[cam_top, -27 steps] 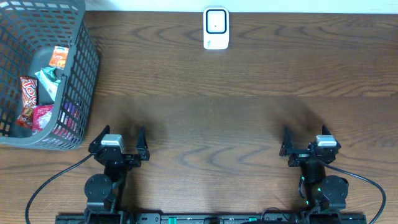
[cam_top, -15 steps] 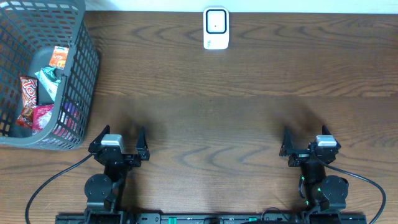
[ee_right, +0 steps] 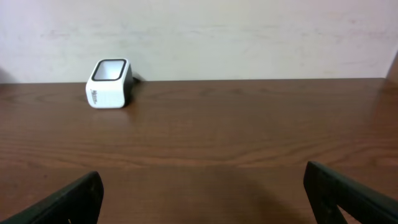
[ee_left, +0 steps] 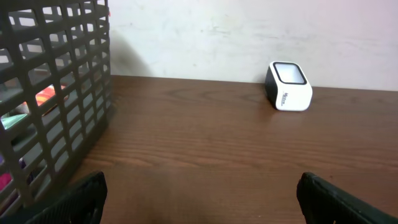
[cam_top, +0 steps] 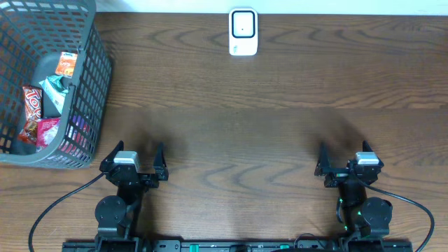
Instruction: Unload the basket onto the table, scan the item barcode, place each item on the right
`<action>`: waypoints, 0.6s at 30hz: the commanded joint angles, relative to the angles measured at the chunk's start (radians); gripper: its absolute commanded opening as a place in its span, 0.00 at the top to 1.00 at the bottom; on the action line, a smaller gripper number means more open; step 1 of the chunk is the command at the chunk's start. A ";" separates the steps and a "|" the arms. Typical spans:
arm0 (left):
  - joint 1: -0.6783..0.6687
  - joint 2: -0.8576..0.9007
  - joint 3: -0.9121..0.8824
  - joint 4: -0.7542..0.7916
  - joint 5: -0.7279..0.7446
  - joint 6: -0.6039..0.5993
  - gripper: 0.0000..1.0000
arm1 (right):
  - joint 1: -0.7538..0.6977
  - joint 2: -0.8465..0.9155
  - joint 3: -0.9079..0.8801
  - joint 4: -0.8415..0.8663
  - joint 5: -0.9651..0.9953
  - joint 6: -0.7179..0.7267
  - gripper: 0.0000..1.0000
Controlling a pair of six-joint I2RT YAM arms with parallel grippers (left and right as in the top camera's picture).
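Several snack packets lie in a grey mesh basket (cam_top: 98,66) at the far left; among them are a red one (cam_top: 32,105), an orange one (cam_top: 66,64) and a teal one (cam_top: 53,89). No barcode can be made out on them. A white scanner (cam_top: 243,31) with a dark-framed pale window stands at the table's far edge, also in the left wrist view (ee_left: 288,86) and the right wrist view (ee_right: 109,83). My left gripper (cam_top: 138,147) rests open near the front edge, just right of the basket's near corner. My right gripper (cam_top: 342,145) is open at the front right. Neither holds anything.
The basket wall (ee_left: 56,93) rises close on the left of the left gripper (ee_left: 202,202). Brown wooden table (cam_top: 238,133) stretches between the arms and the scanner. A pale wall backs the far edge. Cables trail from both arm bases at the front.
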 commanded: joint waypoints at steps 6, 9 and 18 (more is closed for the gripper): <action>-0.004 0.000 -0.017 -0.035 0.013 0.013 0.02 | -0.006 0.001 -0.003 -0.003 -0.002 -0.011 0.01; -0.004 0.000 -0.017 -0.035 0.013 0.013 0.02 | -0.006 0.001 -0.003 -0.003 -0.002 -0.011 0.01; -0.004 0.000 -0.017 -0.035 0.013 0.013 0.02 | -0.006 0.001 -0.002 -0.003 -0.002 -0.011 0.01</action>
